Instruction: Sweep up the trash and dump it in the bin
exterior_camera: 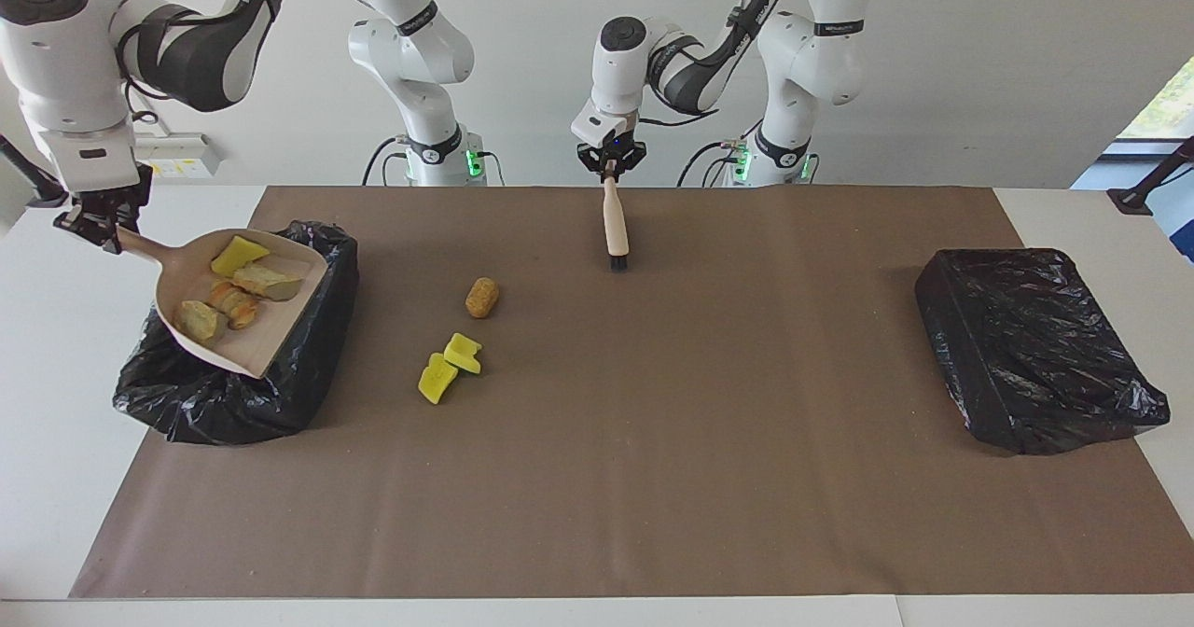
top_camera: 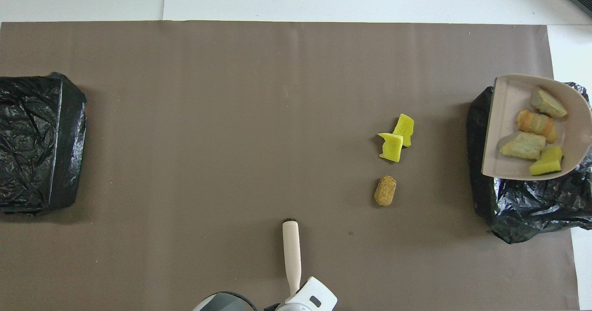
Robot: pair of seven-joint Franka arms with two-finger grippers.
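- Holding the pale pink dustpan (exterior_camera: 244,305) by its handle, the right gripper (exterior_camera: 93,219) hangs over the edge of the black bin bag (exterior_camera: 233,394) at the right arm's end of the table; its arm bends in from high up, wrist pointing down.
- In the facing view the pan is raised over the bag with four scraps (exterior_camera: 233,291) lying in it: a yellow-green sponge and tan bread-like lumps.
- On the brown mat (exterior_camera: 653,478), two yellow sponge chunks (exterior_camera: 450,366) touch each other; a tan lump (exterior_camera: 481,297) lies nearer the robots.
- The left gripper (exterior_camera: 611,168) is clamped on the top of the brush (exterior_camera: 615,230), which hangs bristles down near the robots' edge, the arm folded at the elbow.
- A second black bag (exterior_camera: 1035,347) sits at the left arm's end.
- No readable writing shows in this view.
- In the overhead view the dustpan (top_camera: 508,116) covers part of the bag (top_camera: 522,209); the sponge chunks (top_camera: 397,139) and lump (top_camera: 385,190) lie beside it toward the middle.
- The brush (top_camera: 292,255) points away from the robots, and only the left wrist shows.
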